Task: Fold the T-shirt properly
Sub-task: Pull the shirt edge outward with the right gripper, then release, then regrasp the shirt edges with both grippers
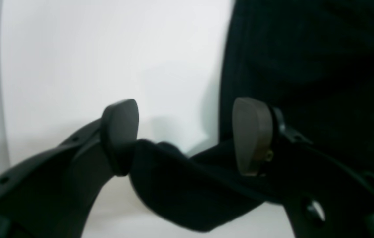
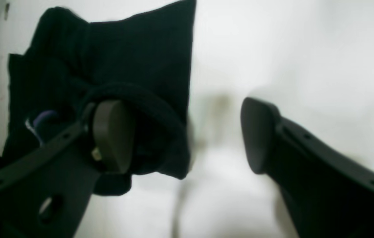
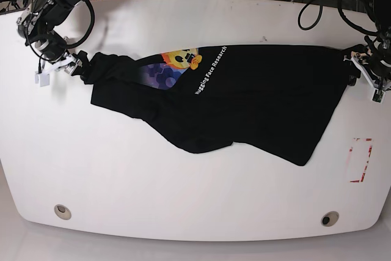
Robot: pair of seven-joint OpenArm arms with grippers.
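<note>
T-shirt (image 3: 244, 99): you have the black garment stretched sideways across the middle of the white tabletop (image 3: 183, 200), printed side up, with the yellow emoji face (image 3: 182, 58), the purple-blue hexagons (image 3: 160, 75) and the white lettering (image 3: 209, 69) showing toward its left part in the base view. Its lower edge sags into two uneven lobes, and the cloth bunches into a narrow twist at the left end. Your right gripper (image 2: 187, 135) sits at that bunched end; in its wrist view the fingers stand wide apart, a rolled hem of the shirt loops over one pad (image 2: 112, 135), and the other pad (image 2: 258, 132) is clear of the cloth over bare tabletop, so nothing is pinched between them. Your left gripper (image 1: 187, 135) is at the opposite end of the shirt, only partly open, with a fold of black fabric lying low between the two pads, not squeezed. A red-outlined rectangle (image 3: 360, 160) marks the tabletop near the shirt's right end.
</note>
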